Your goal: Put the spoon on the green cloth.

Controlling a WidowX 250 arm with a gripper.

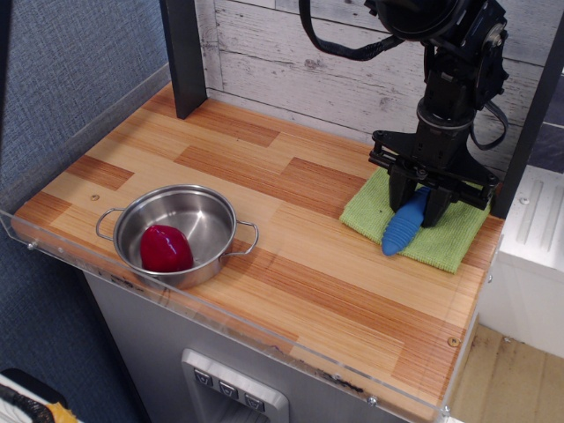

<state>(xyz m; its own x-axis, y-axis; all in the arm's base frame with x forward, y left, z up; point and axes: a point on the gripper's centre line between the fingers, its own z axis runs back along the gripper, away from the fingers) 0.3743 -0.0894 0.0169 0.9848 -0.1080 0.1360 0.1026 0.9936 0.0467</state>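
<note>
End effector [417, 204] grips one spoon [404, 226] over one green cloth [458, 244].

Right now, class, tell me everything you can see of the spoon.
Only the spoon's thick, ribbed blue handle shows; it looks like plastic. Its bowl is hidden behind the gripper, whose fingers close around the upper end. The handle slants down and left, its lower tip at the front edge of the green cloth. Whether it rests on the cloth cannot be told.
</note>
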